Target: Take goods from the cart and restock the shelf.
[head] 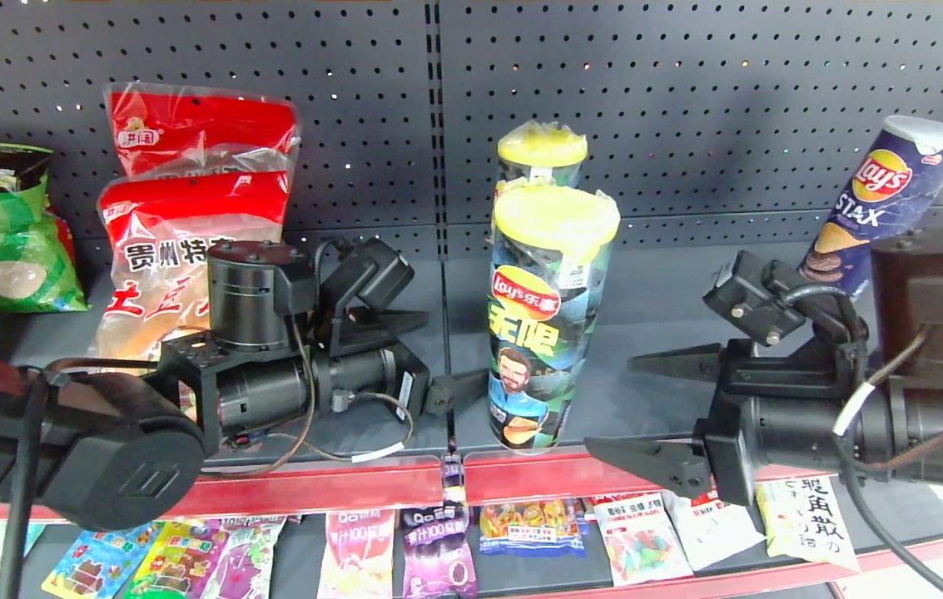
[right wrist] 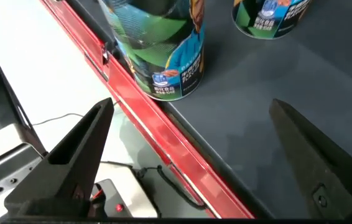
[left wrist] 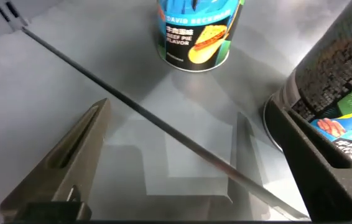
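Evidently the restocking is partly done: both of my end effectors are empty and spread wide, and goods already stand on the shelf (head: 654,299). My left end effector (head: 453,349) hovers low over the shelf, its jaws far apart, one finger just beside the near green chip canister (head: 550,324); whether it touches I cannot tell. My right end effector (head: 608,406) hangs at the red front strip (head: 313,487) on that canister's other side, jaws equally wide and apart from it, gripping nothing. I judge that this canister is placed, upright and close to the front edge, so the step in hand looks like drawing clear and going for the next item. How much stock is left to bring I cannot tell. Counting what stands here: two green canisters with yellow lids, the near one and a rear green canister (head: 542,154) directly behind it; two blue canisters (head: 883,204), one just showing at the right edge and one tilted against the pegboard on the right, which probably wants straightening; two red bags, the upper red bag (head: 196,125) behind the lower red bag (head: 180,249). Green bags (head: 13,249) sit at the far left, cut by the edge, so I leave them uncounted. Several small candy packets (head: 529,524) lie on the lower shelf.
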You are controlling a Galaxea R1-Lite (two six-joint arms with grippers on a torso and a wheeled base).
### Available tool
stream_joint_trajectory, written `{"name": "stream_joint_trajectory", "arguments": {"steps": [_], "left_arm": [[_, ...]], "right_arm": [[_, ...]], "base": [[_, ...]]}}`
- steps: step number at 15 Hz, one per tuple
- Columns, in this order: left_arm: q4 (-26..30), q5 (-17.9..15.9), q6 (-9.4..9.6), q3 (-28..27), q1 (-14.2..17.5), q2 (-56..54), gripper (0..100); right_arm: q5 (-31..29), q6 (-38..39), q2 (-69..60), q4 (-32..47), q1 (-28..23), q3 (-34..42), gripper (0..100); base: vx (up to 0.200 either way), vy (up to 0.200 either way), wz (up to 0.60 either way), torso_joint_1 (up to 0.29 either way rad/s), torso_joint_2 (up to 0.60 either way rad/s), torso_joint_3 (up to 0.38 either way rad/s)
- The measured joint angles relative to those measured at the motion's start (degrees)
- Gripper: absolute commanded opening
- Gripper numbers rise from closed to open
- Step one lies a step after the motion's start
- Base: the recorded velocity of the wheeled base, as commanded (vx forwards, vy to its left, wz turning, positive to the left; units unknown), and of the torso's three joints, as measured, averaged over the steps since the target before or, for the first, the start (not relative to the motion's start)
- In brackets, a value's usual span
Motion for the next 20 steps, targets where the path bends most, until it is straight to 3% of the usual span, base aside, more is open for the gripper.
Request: {"name": "stream_joint_trajectory", "arguments": {"steps": [20], "left_arm": [[-1.0,-0.4,-0.33,0.6,0.1,-0.3,100]], "right_arm": [[-1.0,0.0,6.9,0.0,-2.3,-4.7,100]], "base": [[0.0,0.0,0.0,0.0,0.0,0.0]]}}
